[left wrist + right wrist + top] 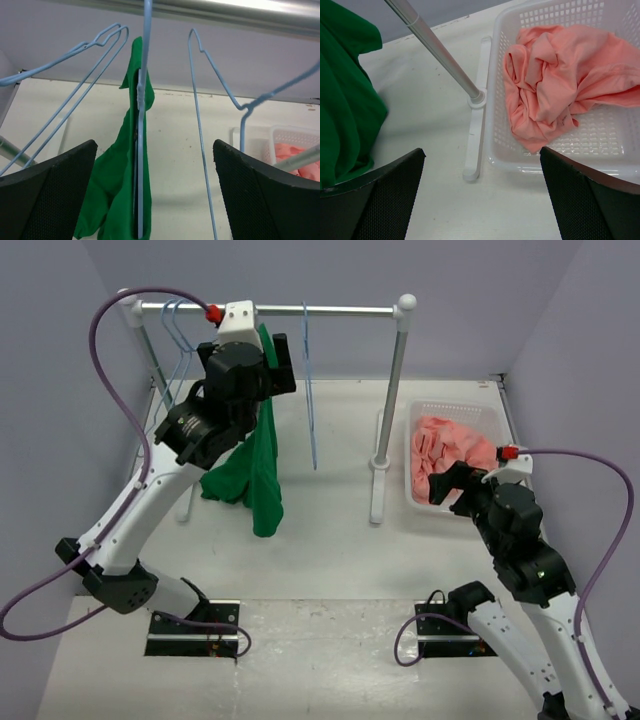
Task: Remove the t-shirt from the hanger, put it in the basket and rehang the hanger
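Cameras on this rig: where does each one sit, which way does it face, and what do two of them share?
Top external: above and behind the bases, looking down on the rack; left arm and right arm show.
Left wrist: up near the rail, facing the hanger carrying the t-shirt; open left gripper frames it.
Right wrist: low, looking down at the basket of pink cloth; open right gripper shows.
Shared: both wrist views catch the t-shirt and basket.
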